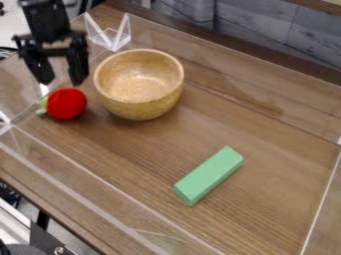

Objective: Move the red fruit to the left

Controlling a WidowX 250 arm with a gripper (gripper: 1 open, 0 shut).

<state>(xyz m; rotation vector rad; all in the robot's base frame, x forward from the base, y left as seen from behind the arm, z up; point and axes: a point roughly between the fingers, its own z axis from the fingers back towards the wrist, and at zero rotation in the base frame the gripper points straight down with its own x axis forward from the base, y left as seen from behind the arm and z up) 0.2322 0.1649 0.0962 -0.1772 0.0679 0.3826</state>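
Red and round, the fruit (66, 103) sits on the wooden table (226, 110) at the far left of the scene, just beside the left wall of the clear tray border and close to the bowl (140, 85), with a small gap between them. A bit of green leaf shows at its lower left side. Nothing touches it: it rests free on the wood.

Directly above and slightly behind it hangs the gripper (55, 62), black, pointing nearly straight down, its two fingers spread wide apart and holding nothing. The fingertips are clear of the fruit, with open space between them and its top.

The bowl is empty as far as can be seen. Well apart, toward the lower right, a green block (210, 175) lies on the table and plays no part.

Judging by this layout, the placing step looks finished: the fruit lies left of the bowl, at the left edge of the workspace, and the open fingers above it suggest release and retreat. The task seems essentially complete. What the next move calls for is little more than lifting straight up and away, keeping the fingers clear so the round fruit is not nudged and set rolling toward the bowl or the tray wall.
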